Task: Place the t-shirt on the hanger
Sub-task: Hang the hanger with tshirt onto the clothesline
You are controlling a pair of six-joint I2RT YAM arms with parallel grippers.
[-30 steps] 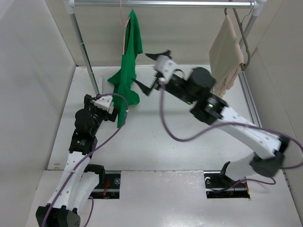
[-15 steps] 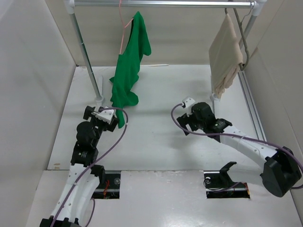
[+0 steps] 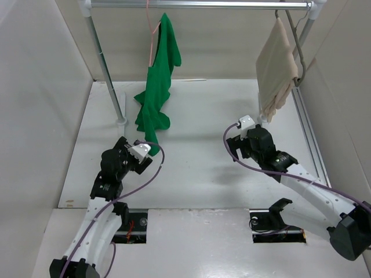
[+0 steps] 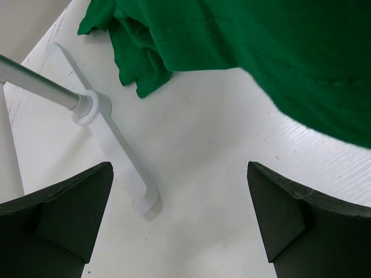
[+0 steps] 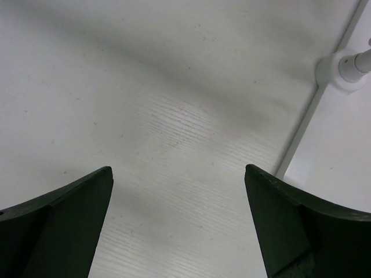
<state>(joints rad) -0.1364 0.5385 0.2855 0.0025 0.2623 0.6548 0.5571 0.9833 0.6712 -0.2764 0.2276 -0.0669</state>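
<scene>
A white counter (image 3: 191, 174) is seen, walled on three sides, with a metal rack (image 3: 203, 4) spanning its far end. The t-shirt (image 3: 157, 87) is hung from the left part of the rail, bunched into a narrow green column rather than spread out. Its lower folds are gathered low beside the left post's foot (image 4: 93, 107); whether they touch the counter cannot be told. A beige cloth (image 3: 277, 69) is carried on a grey hanger (image 3: 297, 40) at the right end of the rail. The left tool (image 4: 179, 168) is held low over the counter just in front of the t-shirt's hem, its fingers spread apart with nothing between them. The right tool (image 5: 178, 169) is likewise parted and empty, pointed at bare counter near the right post's foot (image 5: 348, 66). The hanger (image 3: 152, 35) is hooked over the rail, its thin pink wire showing along the t-shirt's upper left edge.
</scene>
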